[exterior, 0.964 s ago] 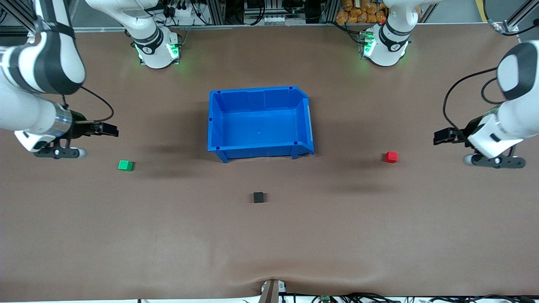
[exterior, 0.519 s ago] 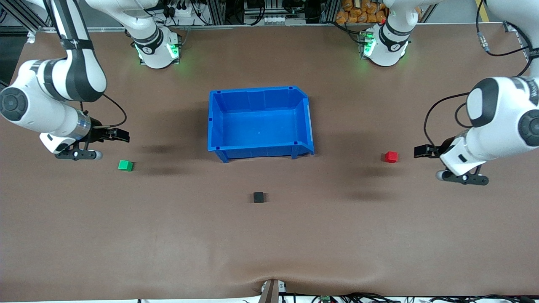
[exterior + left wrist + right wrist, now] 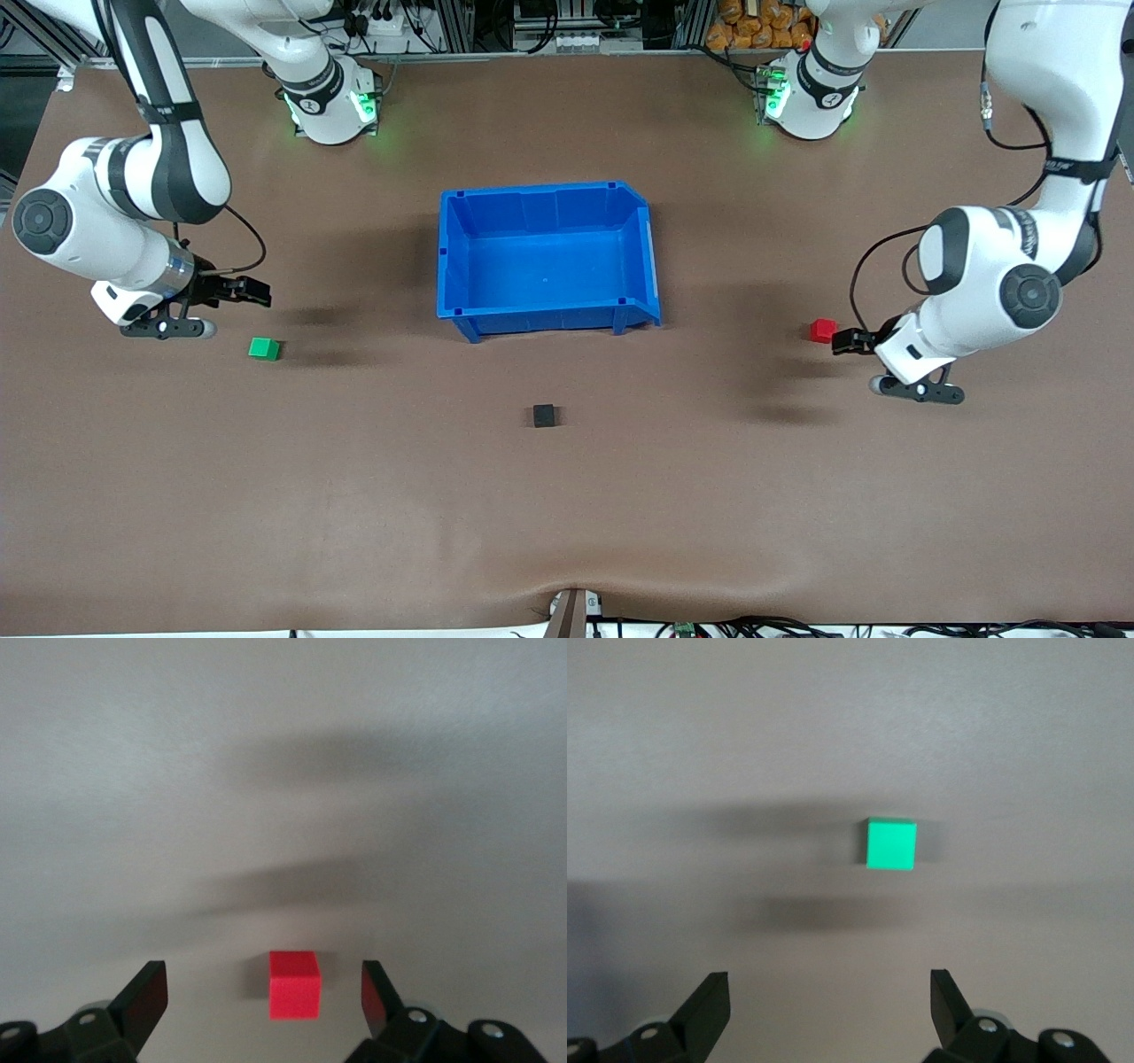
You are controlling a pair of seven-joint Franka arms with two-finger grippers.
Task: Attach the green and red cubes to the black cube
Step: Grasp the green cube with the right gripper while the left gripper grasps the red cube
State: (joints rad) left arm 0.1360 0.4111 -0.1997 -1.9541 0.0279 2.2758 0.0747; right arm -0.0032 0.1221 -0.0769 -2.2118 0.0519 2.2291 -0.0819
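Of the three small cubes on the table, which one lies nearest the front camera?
The small matte black cube: it lies nearer to the front camera than the bright green cube, the bright red cube and the blue plastic bin.

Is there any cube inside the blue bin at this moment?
No, the blue bin holds nothing, while the green cube, the red cube and the black cube all lie on the table outside it.

Bin (image 3: 549,257) at desk (image 3: 567,514) centre. Black cube (image 3: 544,415) at its 6 o'clock, green cube (image 3: 263,348) at 8, red cube (image 3: 823,330) at 4.
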